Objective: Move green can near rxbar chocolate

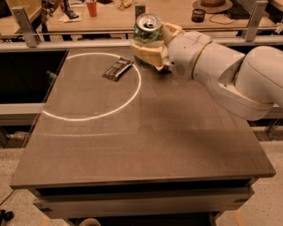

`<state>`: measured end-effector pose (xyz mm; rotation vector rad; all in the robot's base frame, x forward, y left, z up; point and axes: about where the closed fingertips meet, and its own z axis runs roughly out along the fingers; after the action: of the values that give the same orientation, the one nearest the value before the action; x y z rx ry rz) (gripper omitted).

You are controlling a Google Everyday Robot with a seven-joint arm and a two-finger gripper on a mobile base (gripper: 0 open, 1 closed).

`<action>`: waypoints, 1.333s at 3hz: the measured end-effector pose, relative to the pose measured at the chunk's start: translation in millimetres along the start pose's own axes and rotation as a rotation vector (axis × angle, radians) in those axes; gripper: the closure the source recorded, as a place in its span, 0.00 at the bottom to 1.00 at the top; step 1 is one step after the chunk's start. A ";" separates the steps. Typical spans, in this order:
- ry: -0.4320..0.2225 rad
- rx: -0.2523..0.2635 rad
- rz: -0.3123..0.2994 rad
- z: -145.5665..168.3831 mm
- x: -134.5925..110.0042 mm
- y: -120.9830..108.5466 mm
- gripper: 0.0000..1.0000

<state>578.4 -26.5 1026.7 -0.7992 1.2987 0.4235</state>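
Observation:
My gripper (149, 52) is shut on the green can (147, 30), a green patterned can with a silver top. It holds the can upright, lifted above the far middle of the table (146, 145). The rxbar chocolate (117, 69), a flat dark wrapper with pale lettering, lies on the table to the lower left of the can, inside a bright ring of light. The can is clear of the bar and not touching it. My white arm (230, 75) comes in from the right.
The arm hides the table's far right part. A metal rail (66, 44) runs along the far edge, with a wooden desk (110, 17) holding a red cup (92, 8) and clutter behind it. A dark gap lies left of the table.

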 end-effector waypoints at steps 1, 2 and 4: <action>0.074 0.000 -0.040 20.5 -10.3 3.5 1.00; 0.152 0.011 -0.030 40.5 -1.3 -3.1 1.00; 0.228 0.035 -0.004 66.9 30.2 -28.0 1.00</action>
<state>650.8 -1.2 1009.8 -0.8377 1.5114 0.3121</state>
